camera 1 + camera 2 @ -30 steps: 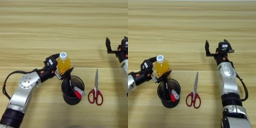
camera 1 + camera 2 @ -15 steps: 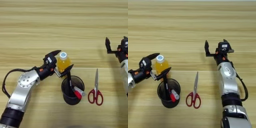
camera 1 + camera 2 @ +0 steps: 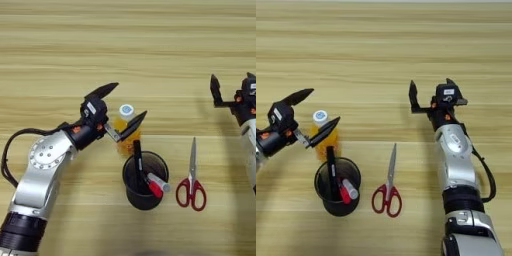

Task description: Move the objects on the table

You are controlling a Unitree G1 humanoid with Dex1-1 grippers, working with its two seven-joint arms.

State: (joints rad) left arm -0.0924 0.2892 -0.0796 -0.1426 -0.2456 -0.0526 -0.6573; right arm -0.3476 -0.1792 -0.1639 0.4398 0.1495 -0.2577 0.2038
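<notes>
Orange-drink bottle upright | left fingers spread around it | right fingers spread

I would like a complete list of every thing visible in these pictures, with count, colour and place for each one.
bottle: one, clear with orange drink and white cap, upright just behind the pen cup, between the open left fingers.
pen cup: one, black, round, near the front edge, left of the scissors.
markers in the cup: three, one black, one red, one white, all leaning inside.
scissors: one pair, red handles, closed, lying flat right of the cup.
table: one, light wood, under everything.
left gripper: black fingers, open around the bottle.
right gripper: black fingers, open, apart from all things, on the right side.
</notes>
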